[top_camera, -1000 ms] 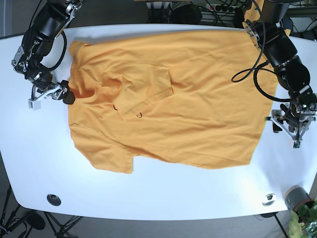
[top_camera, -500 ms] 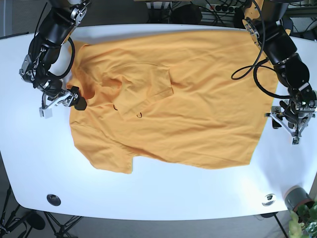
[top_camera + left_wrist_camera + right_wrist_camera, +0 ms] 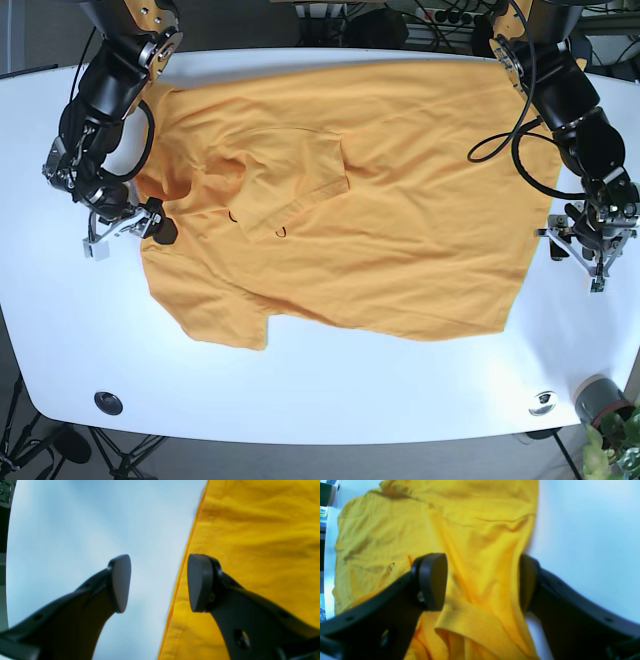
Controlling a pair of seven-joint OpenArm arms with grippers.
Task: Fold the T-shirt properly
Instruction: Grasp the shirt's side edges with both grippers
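An orange T-shirt lies spread flat on the white table, with a folded patch near its middle. My right gripper is at the shirt's left edge. In the right wrist view it is open, with shirt cloth and a rolled hem between its fingers. My left gripper is at the shirt's right edge. In the left wrist view it is open and straddles the shirt's hem, with one finger over the cloth and the other over bare table.
A grey cup and a plant stand at the table's front right corner, beside a silver disc. A black round fitting sits at the front left. Cables hang behind the table's far edge.
My right gripper has moved along the shirt's left edge toward the table's front and in over the cloth. My left gripper has hardly moved.
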